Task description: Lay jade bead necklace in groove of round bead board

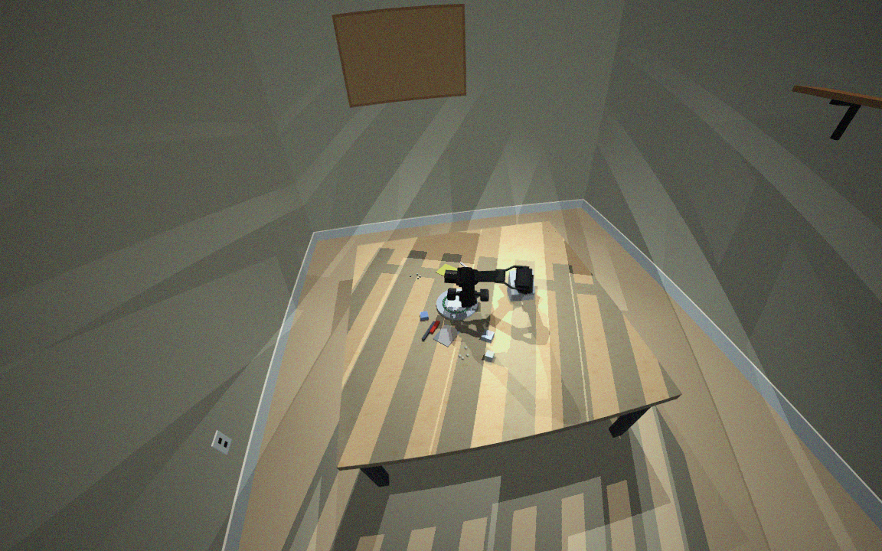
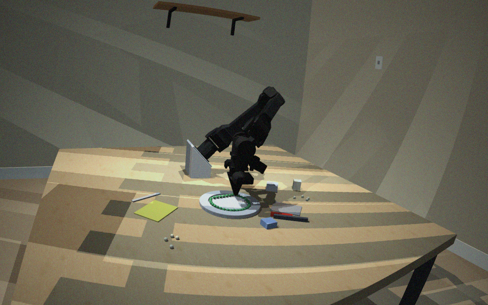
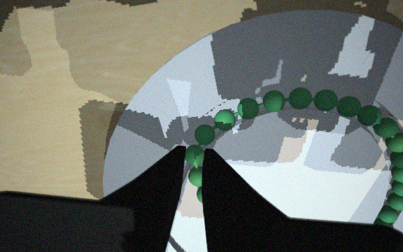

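Observation:
The jade bead necklace (image 2: 229,209) (image 3: 300,98) lies in a bent loop on the round bead board (image 1: 440,308) (image 2: 204,203) (image 3: 194,66). In the wrist view its right side runs along the groove. Its left side cuts inward, and a dark arc of bare groove shows at the bottom left. My gripper (image 1: 468,305) (image 2: 236,195) (image 3: 194,155) points down at the board's arm-side part. It is shut on the necklace, with a green bead between the fingertips. The fingers hide the necklace's lower left in the wrist view.
A yellow sheet (image 2: 156,210) and a thin grey stick (image 2: 146,197) lie left of the board in the exterior view. A blue block (image 2: 268,223), a red and black tool (image 2: 291,217), a grey sheet (image 2: 286,209) and two pale blocks (image 2: 272,186) (image 2: 296,184) are at its right.

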Action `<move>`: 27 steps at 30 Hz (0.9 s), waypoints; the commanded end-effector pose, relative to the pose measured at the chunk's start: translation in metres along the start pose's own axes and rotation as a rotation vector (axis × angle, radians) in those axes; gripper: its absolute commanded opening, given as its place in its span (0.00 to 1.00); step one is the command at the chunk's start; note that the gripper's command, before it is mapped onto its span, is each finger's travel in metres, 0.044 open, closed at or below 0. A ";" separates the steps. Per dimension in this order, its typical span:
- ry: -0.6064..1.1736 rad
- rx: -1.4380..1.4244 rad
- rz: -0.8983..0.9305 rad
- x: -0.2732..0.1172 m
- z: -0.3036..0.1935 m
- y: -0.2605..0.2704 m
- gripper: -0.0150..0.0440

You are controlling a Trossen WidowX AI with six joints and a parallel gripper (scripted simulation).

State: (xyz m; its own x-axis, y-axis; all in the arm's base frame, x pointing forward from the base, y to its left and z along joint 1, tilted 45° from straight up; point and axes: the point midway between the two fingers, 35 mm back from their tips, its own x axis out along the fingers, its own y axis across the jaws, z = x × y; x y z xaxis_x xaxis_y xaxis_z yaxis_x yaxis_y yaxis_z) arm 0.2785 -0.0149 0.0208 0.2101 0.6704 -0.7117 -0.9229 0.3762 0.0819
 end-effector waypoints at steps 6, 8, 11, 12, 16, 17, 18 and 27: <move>-0.004 0.006 0.005 -0.007 -0.001 0.001 0.25; -0.004 0.006 0.005 -0.007 0.000 0.002 0.25; -0.004 0.006 0.005 -0.006 0.000 0.003 0.25; -0.004 0.006 0.005 -0.005 0.000 0.003 0.25; -0.004 0.006 0.005 0.001 0.001 0.004 0.25; -0.004 0.006 0.005 0.002 0.001 0.004 0.25; -0.004 0.006 0.005 0.002 0.001 0.004 0.25; 0.000 0.001 0.001 -0.001 0.000 0.002 0.61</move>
State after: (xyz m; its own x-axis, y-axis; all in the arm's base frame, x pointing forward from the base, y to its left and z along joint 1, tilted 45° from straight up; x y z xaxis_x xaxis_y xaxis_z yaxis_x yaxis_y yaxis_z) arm 0.2769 -0.0143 0.0214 0.2097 0.6708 -0.7114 -0.9224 0.3771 0.0836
